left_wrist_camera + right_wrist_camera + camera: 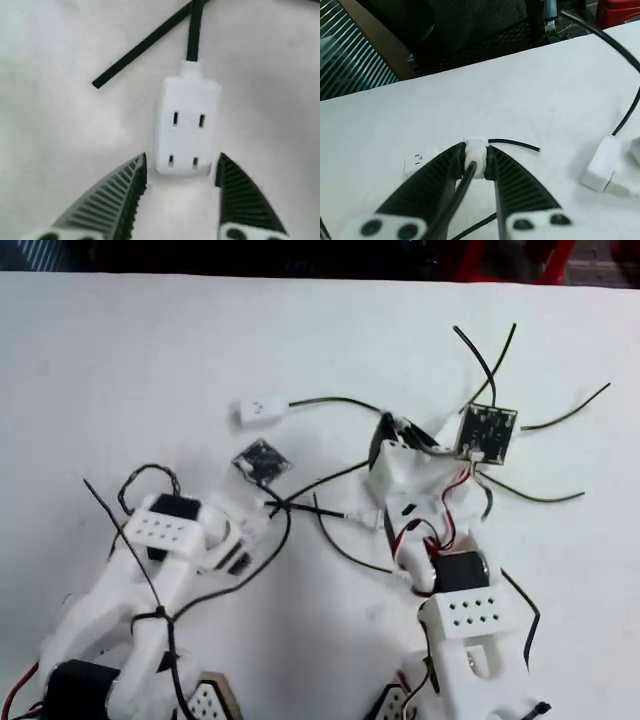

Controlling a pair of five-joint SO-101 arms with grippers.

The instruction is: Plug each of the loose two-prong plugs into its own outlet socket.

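A white outlet block [186,127] with two pairs of slots lies flat on the table, a black cord leaving its far end. My left gripper [181,162] is open, one finger on each side of the block's near end, low over the table [250,520]. My right gripper [476,150] is shut on a white two-prong plug [475,156], whose black cord runs back between the fingers. It hangs over the table's middle [392,430]. Beyond it lies a second white outlet [420,161] [263,410]. Another white plug body [602,162] with a black cord lies off to the side.
A black square board [487,432] with thin wires around it is the right arm's wrist camera. A smaller black square [262,460] is the left arm's wrist camera. Loose black cords [330,480] cross the white table [120,360]. A chair and red furniture stand beyond the far edge.
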